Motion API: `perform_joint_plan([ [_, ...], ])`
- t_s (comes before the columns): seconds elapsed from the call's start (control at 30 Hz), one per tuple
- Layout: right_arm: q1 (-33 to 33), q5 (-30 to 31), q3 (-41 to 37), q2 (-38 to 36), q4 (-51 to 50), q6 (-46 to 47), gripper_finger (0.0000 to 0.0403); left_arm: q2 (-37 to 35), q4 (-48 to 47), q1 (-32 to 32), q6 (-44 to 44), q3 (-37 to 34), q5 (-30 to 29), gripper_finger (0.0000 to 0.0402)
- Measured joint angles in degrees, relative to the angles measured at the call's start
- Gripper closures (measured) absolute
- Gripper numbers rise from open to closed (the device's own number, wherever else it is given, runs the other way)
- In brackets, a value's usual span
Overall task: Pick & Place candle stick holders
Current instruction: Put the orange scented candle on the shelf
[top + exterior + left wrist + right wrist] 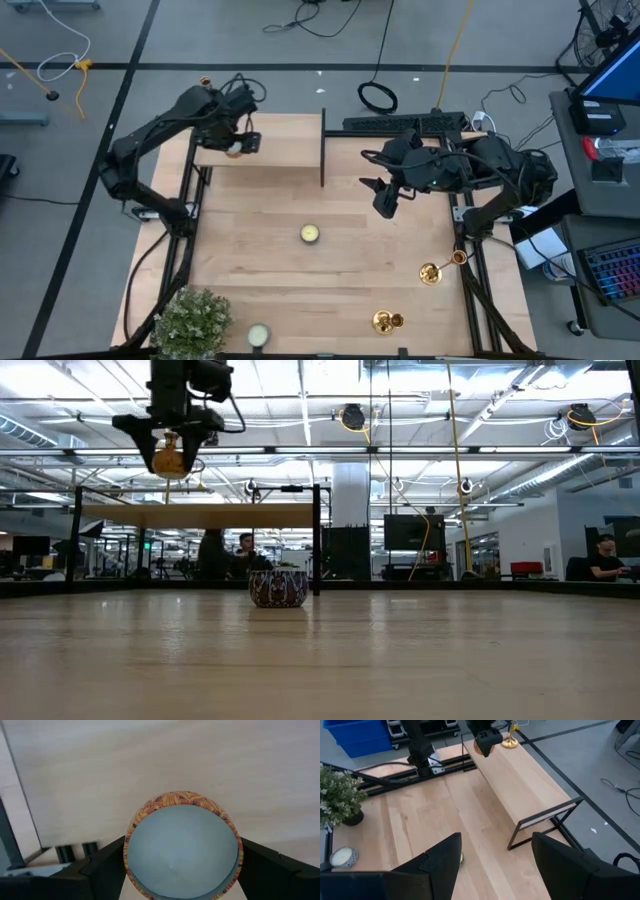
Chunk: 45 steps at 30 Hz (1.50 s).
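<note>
My left gripper [240,145] hangs over the left part of a raised wooden shelf [280,150], shut on a round candle tin [182,850] with an orange patterned wall and pale wax. One gold candle stick holder [510,740] stands on the shelf's far left end, just beyond that gripper. Two more candle stick holders [430,272] [388,321] are on the table's near right part. My right gripper [495,850] stays high over the table's right half, open, with nothing between its fingers. My left gripper pinches the candle tin's round side wall [128,855] between its two fingers [102,870], one on each opposite side. The fingers come from above, pointing down. The tin is level, wax up, lifted clear above the shelf top [170,460].
A patterned candle tin [310,234] sits mid-table, another candle [258,335] at the near edge beside a potted plant [190,320]. The shelf stands on thin black legs [520,832]. Bare wood lies between the shelf and the near edge.
</note>
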Motion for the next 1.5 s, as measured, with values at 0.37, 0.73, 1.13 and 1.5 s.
perform_joint_plan([
  [0.37, -0.15, -0.09, 0.00, 0.00, 0.15, 0.38, 0.0165, -4.14, 1.06, 6.30, 3.73, -10.64, 0.33, 0.0082],
  [0.73, -0.15, -0.10, 0.00, 0.00, -0.08, 1.07, 0.0165, -4.14, 2.59, 11.38, 10.10, -12.02, -0.83, 0.0083],
  [1.13, -0.15, -0.11, 0.00, 0.00, -0.29, 1.44, 0.0165, -4.20, 3.01, 14.50, 13.64, -12.02, 0.90, 0.0083],
  [1.5, -0.15, -0.09, 0.00, 0.00, -0.29, 1.07, 0.0165, -4.29, 3.20, 14.98, 14.84, -12.02, 0.79, 0.0083],
])
